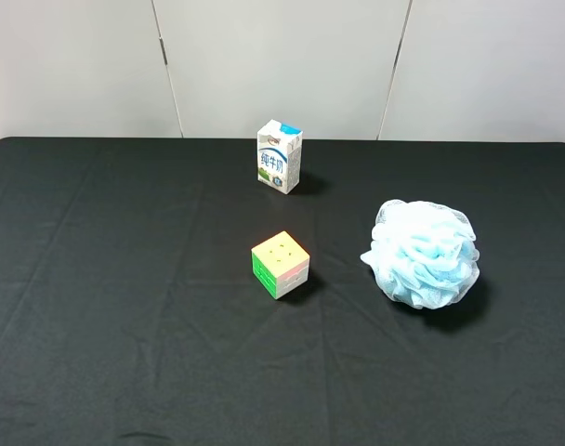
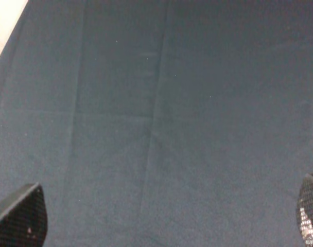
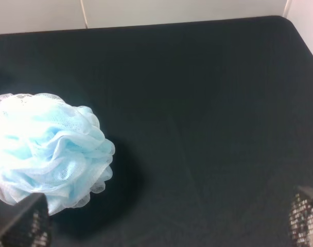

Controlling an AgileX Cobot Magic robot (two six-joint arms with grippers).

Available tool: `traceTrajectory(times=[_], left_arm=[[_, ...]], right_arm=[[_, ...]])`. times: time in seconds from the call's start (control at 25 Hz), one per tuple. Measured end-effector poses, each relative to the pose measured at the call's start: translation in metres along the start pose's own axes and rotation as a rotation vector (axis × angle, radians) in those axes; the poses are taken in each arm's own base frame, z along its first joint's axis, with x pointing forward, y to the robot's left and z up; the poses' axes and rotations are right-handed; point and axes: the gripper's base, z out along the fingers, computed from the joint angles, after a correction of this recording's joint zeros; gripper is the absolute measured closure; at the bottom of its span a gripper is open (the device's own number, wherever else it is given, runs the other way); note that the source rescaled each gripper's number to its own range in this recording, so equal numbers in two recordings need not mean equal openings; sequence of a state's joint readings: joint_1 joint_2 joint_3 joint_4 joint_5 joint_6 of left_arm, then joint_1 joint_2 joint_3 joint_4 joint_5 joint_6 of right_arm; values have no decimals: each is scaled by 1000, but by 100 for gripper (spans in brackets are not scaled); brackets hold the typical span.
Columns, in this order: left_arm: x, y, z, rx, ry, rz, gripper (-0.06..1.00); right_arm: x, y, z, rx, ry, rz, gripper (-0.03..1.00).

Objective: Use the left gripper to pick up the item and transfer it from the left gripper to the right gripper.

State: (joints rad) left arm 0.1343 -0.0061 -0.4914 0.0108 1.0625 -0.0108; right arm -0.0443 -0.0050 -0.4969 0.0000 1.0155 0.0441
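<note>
The fluffy pale-blue ruffled mesh bath pouf (image 1: 423, 254) is sitting on the black-clothed bench (image 1: 124, 279), right of a pastel puzzle cube (image 1: 281, 264) and a small white milk carton (image 1: 280, 156). Neither arm is showing in the high view. The left gripper (image 2: 161, 216) is showing only jaw tips at its frame corners, spread wide over bare cloth. The right gripper (image 3: 167, 218) is likewise spread, one tip overlapping the pouf's edge in its view; contact is unclear.

a fluffy pale-blue ruffled mesh bath pouf (image 1: 422, 253), ball-shaped, rests free on the black table's (image 1: 124, 279) right side
</note>
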Motion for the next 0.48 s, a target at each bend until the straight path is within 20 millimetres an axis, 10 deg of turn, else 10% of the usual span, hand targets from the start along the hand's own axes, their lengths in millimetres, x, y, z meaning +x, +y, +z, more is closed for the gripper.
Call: traceTrajectory(times=[0.48], left_arm=[[0,0,0,0,0,0,-1]], right_arm=[[0,0,0,0,0,0,-3]])
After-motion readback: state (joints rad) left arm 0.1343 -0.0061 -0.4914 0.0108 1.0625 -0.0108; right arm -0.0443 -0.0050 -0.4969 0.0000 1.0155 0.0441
